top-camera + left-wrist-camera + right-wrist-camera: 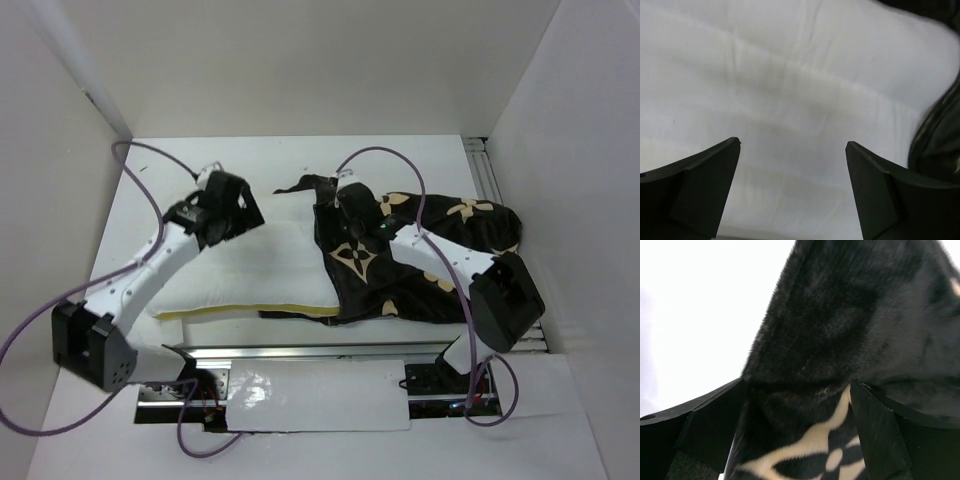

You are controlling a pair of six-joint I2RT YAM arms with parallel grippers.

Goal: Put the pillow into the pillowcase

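Two arms reach up from the bottom edge of the top view. Beyond their bases the pillow (265, 262) lies flat on the white surface (400, 160), yellow trim toward the lower edge and its right end covered by the pillowcase (445, 245) at centre right. Farther up, the left hand (792, 145) hangs over the pillow's upper left part, fingers spread and empty. At upper centre the right hand (797, 387) is equally spread, astride a ridge of dark plush that fills its gap.

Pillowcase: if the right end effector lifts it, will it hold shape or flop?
Probably flops: the pillowcase lies rumpled, draped over one end of the pillow. Its plush pile, seen at the right end effector, likely resists slipping.
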